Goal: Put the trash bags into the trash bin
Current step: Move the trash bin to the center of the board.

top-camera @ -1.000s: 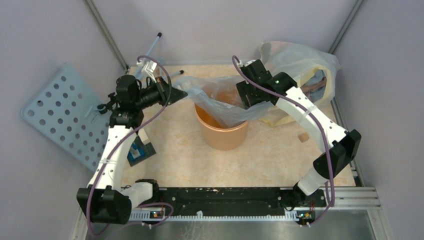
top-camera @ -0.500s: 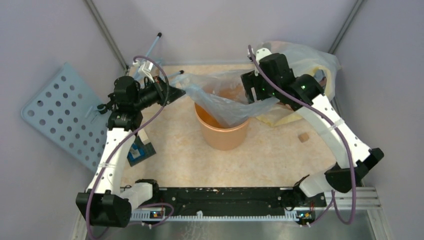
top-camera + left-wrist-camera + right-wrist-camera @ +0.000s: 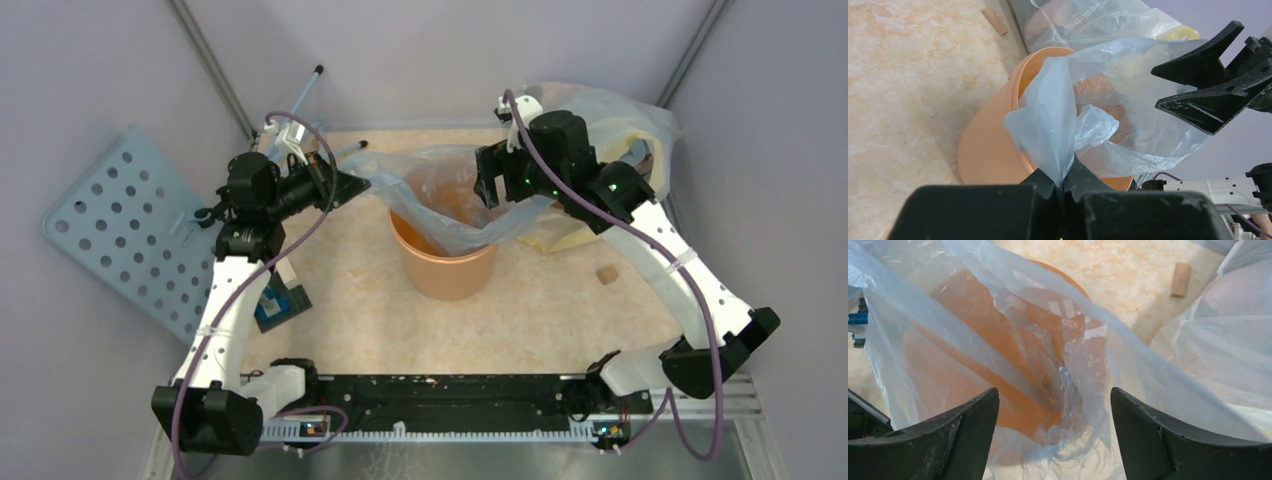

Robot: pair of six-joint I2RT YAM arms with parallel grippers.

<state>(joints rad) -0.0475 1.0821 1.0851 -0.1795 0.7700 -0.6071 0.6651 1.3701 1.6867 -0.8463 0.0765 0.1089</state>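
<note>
The trash bin (image 3: 445,268) is a round orange bucket in the middle of the table. A thin grey-bluish trash bag (image 3: 440,205) is draped over its mouth and hangs partly inside. My left gripper (image 3: 350,185) is shut on the bag's left edge and holds it stretched out to the left of the bin; the left wrist view shows the film pinched at my tips (image 3: 1063,182), with the bin (image 3: 990,150) behind. My right gripper (image 3: 490,190) is open just above the bag's right side. In the right wrist view the bag (image 3: 1068,365) lies between and below my spread fingers (image 3: 973,420).
A big clear bag with yellow edges (image 3: 600,120) lies at the back right, close behind my right wrist. A small wooden block (image 3: 604,273) sits right of the bin. A perforated pale board (image 3: 120,230) leans at the left. A blue item (image 3: 282,300) lies by the left arm.
My right arm has lifted and swung, its elbow going out to the right, and its gripper now hangs over the bag's right side. The bag's mouth has spread wider. The left gripper has stayed put.
</note>
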